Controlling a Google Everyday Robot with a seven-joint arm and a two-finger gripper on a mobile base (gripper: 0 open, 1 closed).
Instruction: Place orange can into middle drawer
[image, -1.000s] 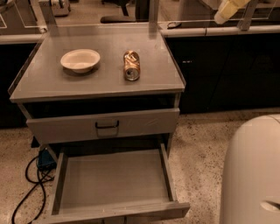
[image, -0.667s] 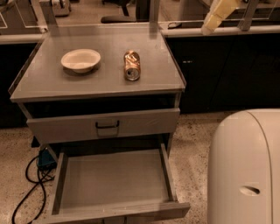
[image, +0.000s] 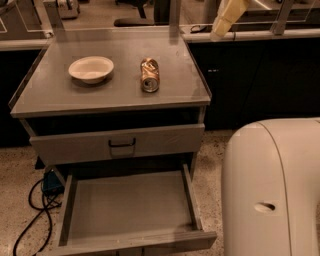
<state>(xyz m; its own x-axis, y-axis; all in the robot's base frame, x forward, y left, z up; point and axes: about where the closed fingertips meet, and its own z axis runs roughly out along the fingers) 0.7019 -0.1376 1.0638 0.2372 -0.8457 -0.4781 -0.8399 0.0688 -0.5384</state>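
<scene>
Gripper (image: 227, 17) is hanging at 1 o'clock in the view, over the rear counter line and just past the cabinet's right rear corner. Whether it is open or closed cannot be told; nothing is showing in its hold.

Against the picture from one second ago, it is sitting further toward 9 o'clock and a little lower. It is travelling toward the can but is still well apart from it.

Can (image: 150, 75) is lying on its side on the top (image: 60, 97), its silver end pointing to 6 o'clock. It is unmoved, with the gripper at 2 o'clock from it. Bowl (image: 91, 68) is sitting near the can at 9 o'clock, not touching it, also unmoved.

Drawer (image: 130, 207) is standing pulled out at 6 o'clock, its floor showing bare. The shut front (image: 165, 140) with its black handle is lying between drawer and top.

Robot body (image: 270, 190) is filling the 4 o'clock quarter and is reaching higher in the view than before.

Judgement: the reach is under way, with grasp and placement both outstanding. The can, lying as it is, is likely to roll if nudged off-centre.
</scene>
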